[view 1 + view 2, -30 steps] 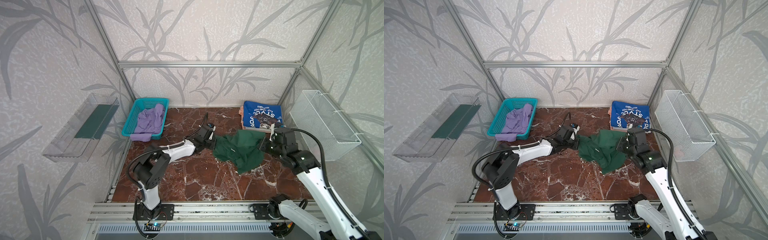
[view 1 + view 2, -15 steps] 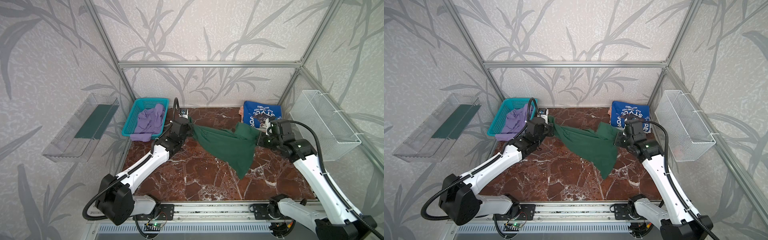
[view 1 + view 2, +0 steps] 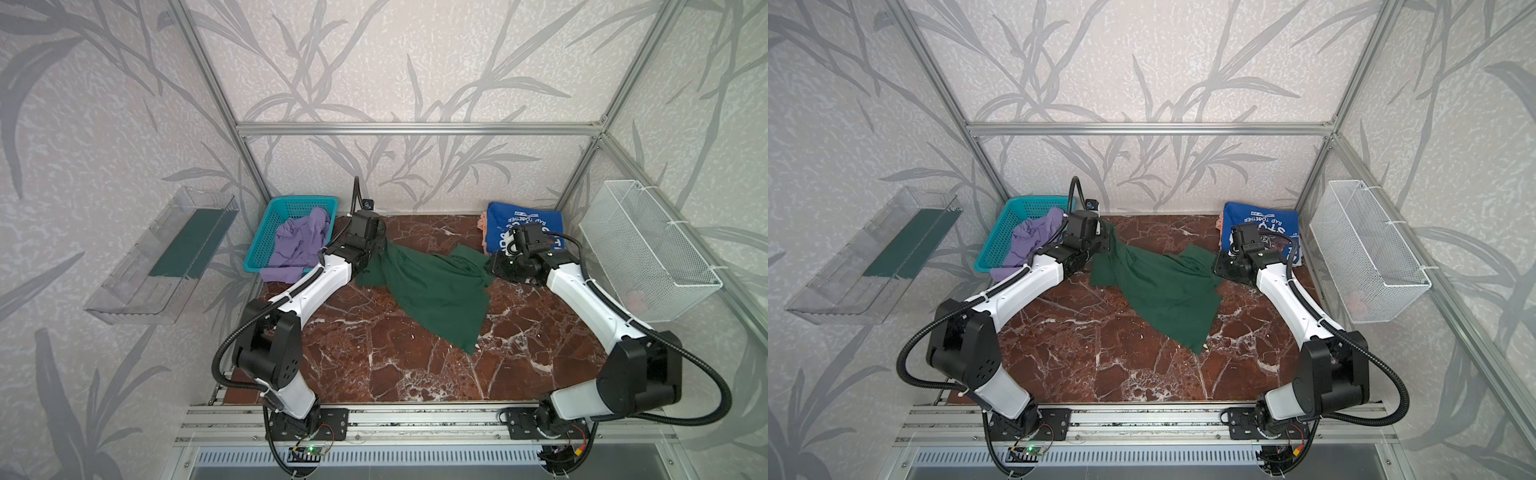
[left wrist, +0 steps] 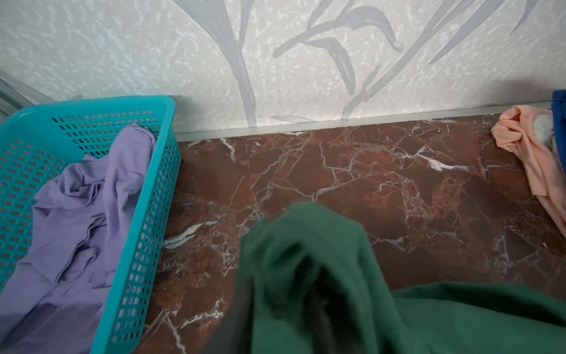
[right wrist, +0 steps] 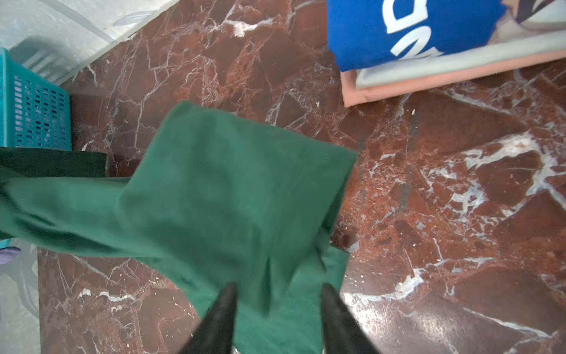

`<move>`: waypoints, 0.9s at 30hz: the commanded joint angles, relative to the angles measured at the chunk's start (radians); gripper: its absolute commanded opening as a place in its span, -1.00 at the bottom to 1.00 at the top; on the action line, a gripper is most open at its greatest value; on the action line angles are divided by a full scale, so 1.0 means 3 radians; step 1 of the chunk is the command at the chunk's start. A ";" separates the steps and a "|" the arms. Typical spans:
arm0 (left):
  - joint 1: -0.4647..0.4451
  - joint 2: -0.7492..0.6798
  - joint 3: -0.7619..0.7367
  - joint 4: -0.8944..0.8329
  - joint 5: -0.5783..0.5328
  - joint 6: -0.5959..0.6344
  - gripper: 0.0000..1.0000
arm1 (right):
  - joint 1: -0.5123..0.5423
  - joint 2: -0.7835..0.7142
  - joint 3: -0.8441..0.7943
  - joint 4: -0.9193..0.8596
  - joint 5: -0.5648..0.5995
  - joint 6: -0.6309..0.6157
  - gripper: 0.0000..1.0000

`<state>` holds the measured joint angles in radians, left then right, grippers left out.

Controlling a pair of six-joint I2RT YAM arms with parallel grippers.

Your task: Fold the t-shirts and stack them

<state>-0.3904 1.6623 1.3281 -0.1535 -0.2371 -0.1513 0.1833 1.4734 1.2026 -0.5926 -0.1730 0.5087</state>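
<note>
reading the royal blue shirt [image 3: 536, 216] at the back right, i make out "rap together" in white, upside down in both top views; my right arm partly hides the larger letters. it sits folded above the peach shirt [image 4: 533, 159]. the turquoise basket [image 3: 286, 208] at the back left holds the crumpled lavender shirt [image 3: 299, 245], which spills over its near rim. the dark green shirt [image 3: 432, 286] stretches across the marble table [image 3: 374, 353] between my grippers. my right gripper [image 5: 280, 306] has its fingers apart, with cloth between them. green cloth hangs at my left gripper [image 3: 376, 243], which is partly open.
</note>
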 commanded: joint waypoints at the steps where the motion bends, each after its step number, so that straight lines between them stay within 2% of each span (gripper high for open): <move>1: 0.0003 -0.0225 0.0018 0.0091 0.0037 -0.0022 0.47 | -0.0092 -0.0125 -0.0024 0.0101 -0.0096 0.0043 0.86; 2: 0.0003 -0.0320 -0.0108 0.0183 0.0047 -0.0104 0.66 | -0.0098 -0.0202 -0.0096 0.0115 -0.0042 0.0043 0.99; 6: -0.0030 -0.0632 -0.0555 0.0179 0.0115 -0.0589 0.80 | -0.0119 -0.0597 -0.0476 0.0249 0.0085 0.0058 0.98; 13: -0.0414 -0.0886 -0.1295 0.0141 0.0245 -0.1076 0.85 | -0.0135 -0.1053 -0.0904 0.0160 -0.0074 0.0110 0.98; 18: -0.0734 -0.0622 -0.1427 0.0059 0.0139 -0.1270 0.85 | -0.0179 -0.1317 -0.1337 0.0266 -0.0215 0.0226 0.98; 27: -0.0988 0.0093 -0.1134 0.0057 0.0386 -0.1475 0.82 | -0.0321 -0.1388 -0.1589 0.0201 -0.0295 0.0145 0.98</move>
<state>-0.6689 1.6547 0.9508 -0.1448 -0.1486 -0.5541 0.1013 1.0779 0.7387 -0.5278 -0.2390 0.5621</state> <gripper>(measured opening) 0.915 0.991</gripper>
